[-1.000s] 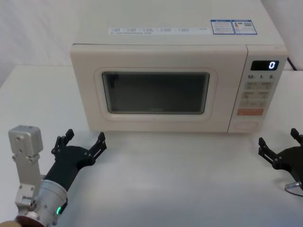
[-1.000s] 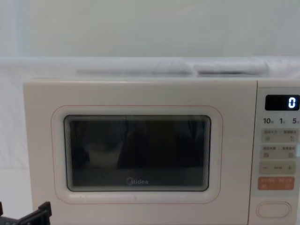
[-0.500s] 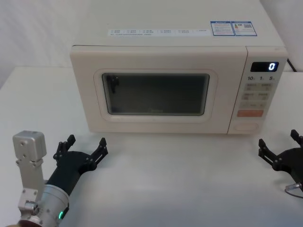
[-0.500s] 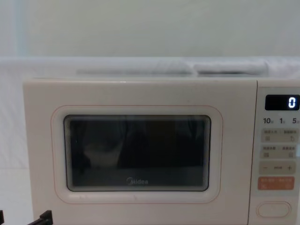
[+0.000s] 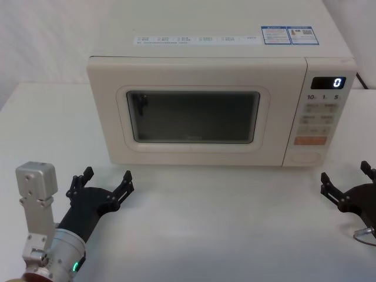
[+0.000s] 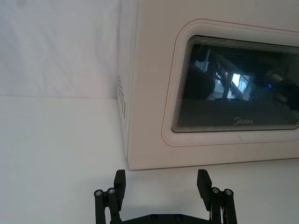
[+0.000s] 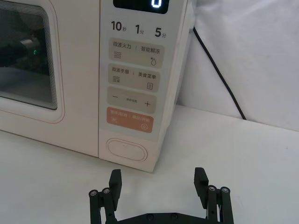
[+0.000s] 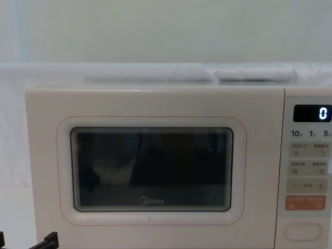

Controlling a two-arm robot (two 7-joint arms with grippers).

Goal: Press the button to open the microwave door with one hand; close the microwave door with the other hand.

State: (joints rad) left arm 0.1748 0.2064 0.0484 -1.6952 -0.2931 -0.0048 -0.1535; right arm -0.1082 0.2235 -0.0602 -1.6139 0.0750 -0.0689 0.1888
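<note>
smooth cream microwave door, rounded dark mesh window, flush shut

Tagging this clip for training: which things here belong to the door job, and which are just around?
Job: button; microwave door, shut; left tool, open; right tool, open.

Just around: orange key; display; black cable; top stickers.

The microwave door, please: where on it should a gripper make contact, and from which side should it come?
The microwave door sits shut and flush, with no handle showing to grip. It probably opens through the button at the panel's bottom, pressed straight on from the front; the right gripper, open, is already facing it. To close it, the open left gripper could push the flat cream border.
</note>
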